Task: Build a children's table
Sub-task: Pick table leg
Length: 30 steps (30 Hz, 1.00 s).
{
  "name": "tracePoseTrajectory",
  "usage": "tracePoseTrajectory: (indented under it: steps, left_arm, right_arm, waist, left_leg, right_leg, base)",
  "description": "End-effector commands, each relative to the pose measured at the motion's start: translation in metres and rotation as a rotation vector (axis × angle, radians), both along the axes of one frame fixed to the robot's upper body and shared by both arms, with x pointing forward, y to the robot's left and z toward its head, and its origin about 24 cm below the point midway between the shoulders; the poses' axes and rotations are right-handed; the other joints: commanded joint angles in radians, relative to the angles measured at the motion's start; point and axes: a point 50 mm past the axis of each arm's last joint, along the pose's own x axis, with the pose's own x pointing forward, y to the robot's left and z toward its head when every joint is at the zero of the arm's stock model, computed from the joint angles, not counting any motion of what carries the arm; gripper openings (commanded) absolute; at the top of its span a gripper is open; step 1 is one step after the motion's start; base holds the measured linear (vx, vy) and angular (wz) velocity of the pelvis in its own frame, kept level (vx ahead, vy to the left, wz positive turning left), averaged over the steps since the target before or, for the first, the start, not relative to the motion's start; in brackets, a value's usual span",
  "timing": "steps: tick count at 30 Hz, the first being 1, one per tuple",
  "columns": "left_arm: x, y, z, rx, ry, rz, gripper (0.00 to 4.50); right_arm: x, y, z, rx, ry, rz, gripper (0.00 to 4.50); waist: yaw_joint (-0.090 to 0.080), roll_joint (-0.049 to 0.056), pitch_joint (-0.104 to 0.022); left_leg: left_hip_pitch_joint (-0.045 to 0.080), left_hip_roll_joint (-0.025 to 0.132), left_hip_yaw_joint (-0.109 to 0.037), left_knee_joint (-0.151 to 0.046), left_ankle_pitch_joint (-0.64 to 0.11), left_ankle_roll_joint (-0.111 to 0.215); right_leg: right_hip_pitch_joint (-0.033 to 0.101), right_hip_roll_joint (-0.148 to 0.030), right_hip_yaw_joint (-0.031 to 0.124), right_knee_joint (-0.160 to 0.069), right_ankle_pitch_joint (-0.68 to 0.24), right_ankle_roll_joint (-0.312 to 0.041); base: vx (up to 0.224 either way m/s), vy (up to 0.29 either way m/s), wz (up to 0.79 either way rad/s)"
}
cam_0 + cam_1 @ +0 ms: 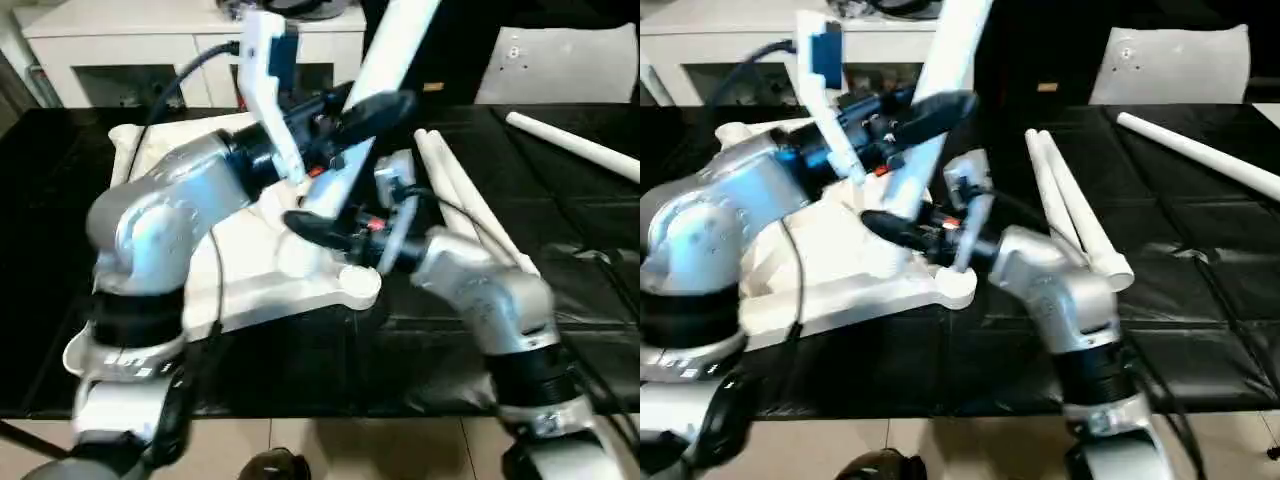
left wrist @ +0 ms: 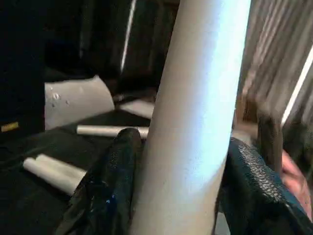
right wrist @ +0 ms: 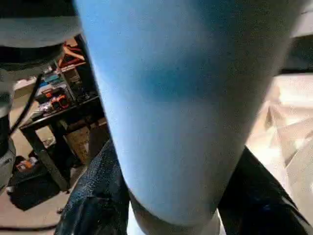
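The white tabletop (image 1: 250, 295) lies underside up on the black table, with a round corner socket (image 1: 360, 283) at its near corner. One white leg (image 1: 395, 45) stands tilted above it, its top leaning to the back right. My left gripper (image 1: 357, 122) is shut on the leg's middle, whose tube sits between the black fingers (image 2: 107, 186). Lower down, my right gripper (image 1: 322, 218) is shut on the same leg (image 3: 186, 122) just above the tabletop. The leg's bottom end shows just below the right gripper. Two more legs (image 1: 460, 195) lie side by side to the right.
Another leg (image 1: 572, 145) lies at the back right of the table. A small white panel with holes (image 1: 555, 62) leans behind it. A white cabinet (image 1: 120, 40) stands past the table's far edge. The table's front edge (image 1: 330, 408) runs just ahead of my forearms.
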Motion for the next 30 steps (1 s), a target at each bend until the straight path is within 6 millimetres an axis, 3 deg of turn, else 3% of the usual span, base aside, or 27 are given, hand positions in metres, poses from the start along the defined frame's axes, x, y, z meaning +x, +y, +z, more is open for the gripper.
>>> tracePoseTrajectory:
  steps: [1, 3, 4, 6, 8, 9, 11, 13, 15, 17, 18, 20, 25, 28, 30]
  left_arm:
    - [-0.02, -0.022, -0.005, 0.061, -0.016, -0.176, 2.53]
    - [-0.019, -0.019, -0.007, 0.081, -0.014, -0.186, 2.76]
    - [-0.019, -0.017, -0.008, 0.09, -0.015, -0.191, 2.85]
    - [-0.018, -0.013, -0.009, 0.111, -0.017, -0.195, 2.89]
    - [-0.017, -0.006, -0.01, 0.138, -0.02, -0.218, 3.16]
    - [-0.016, -0.004, -0.01, 0.14, -0.02, -0.227, 3.29]
    - [-0.016, 0.001, -0.01, 0.149, -0.015, -0.257, 3.35]
    - [-0.015, 0.004, -0.009, 0.14, -0.001, -0.285, 3.49]
    - [-0.019, 0.006, -0.004, 0.062, 0.041, -0.363, 3.82]
    - [-0.022, 0.008, -0.001, -0.009, 0.078, -0.431, 3.87]
    - [-0.023, 0.008, -0.001, -0.024, 0.085, -0.444, 4.04]
    - [-0.024, 0.012, 0.0, -0.125, 0.127, -0.495, 4.25]
    - [-0.02, 0.023, -0.002, -0.365, 0.198, -0.524, 4.47]
    - [-0.014, 0.036, -0.02, -0.493, 0.268, -0.475, 4.5]
    - [-0.007, 0.044, -0.038, -0.488, 0.281, -0.322, 4.5]
  right_arm:
    - [0.011, -0.015, -0.005, -0.071, 0.018, -0.146, 1.91]
    - [0.008, -0.015, -0.006, -0.095, 0.0, -0.113, 1.91]
    - [0.006, -0.015, -0.007, -0.099, -0.004, -0.103, 1.91]
    - [0.005, -0.016, -0.007, -0.1, -0.007, -0.088, 1.91]
    - [0.001, -0.018, -0.007, -0.107, -0.017, -0.05, 1.91]
    - [-0.001, -0.019, -0.007, -0.11, -0.019, -0.037, 1.91]
    - [-0.004, -0.021, -0.007, -0.119, -0.03, -0.005, 1.91]
    - [-0.007, -0.022, -0.007, -0.12, -0.036, 0.018, 1.91]
    - [-0.009, -0.025, -0.005, -0.122, -0.043, 0.045, 1.91]
    - [-0.009, -0.027, -0.003, -0.115, -0.047, 0.056, 1.91]
    - [-0.009, -0.027, -0.002, -0.112, -0.047, 0.056, 1.91]
    - [-0.01, -0.029, 0.002, -0.079, -0.049, 0.059, 1.91]
    - [-0.011, -0.032, 0.01, 0.021, -0.044, 0.046, 1.91]
    - [-0.015, -0.034, 0.015, 0.095, -0.037, 0.03, 1.91]
    - [-0.017, -0.036, 0.014, 0.116, -0.036, -0.017, 1.91]
  waist:
    - [-0.004, -0.005, -0.075]
    - [-0.008, -0.004, -0.075]
    - [-0.011, -0.009, -0.074]
    - [-0.008, -0.004, -0.073]
    - [-0.007, -0.008, -0.074]
    - [-0.005, -0.001, -0.075]
    - [-0.009, -0.003, -0.077]
    - [-0.011, 0.002, -0.076]
    - [-0.009, 0.002, -0.075]
    - [-0.009, 0.0, -0.076]
    - [-0.008, 0.004, -0.076]
    - [-0.012, -0.003, -0.076]
    - [-0.007, 0.0, -0.077]
    - [-0.008, -0.002, -0.076]
    - [-0.007, -0.003, -0.075]
  left_leg:
    - [0.053, 0.156, -0.088, -0.094, -0.197, -0.087]
    - [0.054, 0.155, -0.091, -0.096, -0.21, -0.112]
    - [0.053, 0.153, -0.089, -0.096, -0.217, -0.116]
    - [0.052, 0.15, -0.089, -0.089, -0.218, -0.11]
    - [0.051, 0.152, -0.088, -0.089, -0.205, -0.097]
    - [0.053, 0.154, -0.09, -0.09, -0.19, -0.091]
    - [0.057, 0.156, -0.09, -0.095, -0.184, -0.092]
    - [0.055, 0.151, -0.086, -0.093, -0.201, -0.098]
    - [0.054, 0.148, -0.085, -0.089, -0.213, -0.1]
    - [0.053, 0.151, -0.086, -0.086, -0.206, -0.099]
    - [0.053, 0.153, -0.089, -0.087, -0.207, -0.095]
    - [0.054, 0.152, -0.086, -0.09, -0.21, -0.085]
    - [0.052, 0.154, -0.087, -0.086, -0.215, -0.078]
    - [0.053, 0.154, -0.086, -0.092, -0.226, -0.078]
    - [0.052, 0.156, -0.085, -0.093, -0.225, -0.082]
  right_leg:
    - [0.015, -0.163, 0.078, -0.067, -0.038, -0.173]
    - [0.016, -0.161, 0.076, -0.065, -0.049, -0.169]
    - [0.016, -0.163, 0.078, -0.068, -0.06, -0.169]
    - [0.017, -0.173, 0.083, -0.073, -0.076, -0.175]
    - [0.017, -0.168, 0.083, -0.074, -0.072, -0.17]
    - [0.017, -0.164, 0.081, -0.07, -0.055, -0.166]
    - [0.014, -0.155, 0.076, -0.063, -0.025, -0.167]
    - [0.014, -0.16, 0.077, -0.062, -0.021, -0.183]
    - [0.017, -0.165, 0.079, -0.068, -0.035, -0.194]
    - [0.019, -0.167, 0.078, -0.063, -0.026, -0.207]
    - [0.019, -0.166, 0.078, -0.061, -0.02, -0.212]
    - [0.017, -0.162, 0.078, -0.063, -0.016, -0.216]
    - [0.019, -0.168, 0.078, -0.064, -0.027, -0.229]
    - [0.016, -0.165, 0.079, -0.064, -0.03, -0.224]
    - [0.016, -0.17, 0.082, -0.069, -0.042, -0.217]
  base:
    - [0.0, 0.0, 0.0]
    - [0.0, 0.0, 0.0]
    - [0.0, 0.0, 0.0]
    - [0.0, 0.0, 0.0]
    - [0.0, 0.0, 0.0]
    - [0.0, 0.0, 0.0]
    - [0.0, 0.0, 0.0]
    - [0.0, 0.0, 0.0]
    - [0.0, 0.0, 0.0]
    - [0.0, 0.0, 0.0]
    - [0.0, 0.0, 0.0]
    - [0.0, 0.0, 0.0]
    - [0.0, 0.0, 0.0]
    - [0.0, 0.0, 0.0]
    - [0.0, 0.0, 0.0]
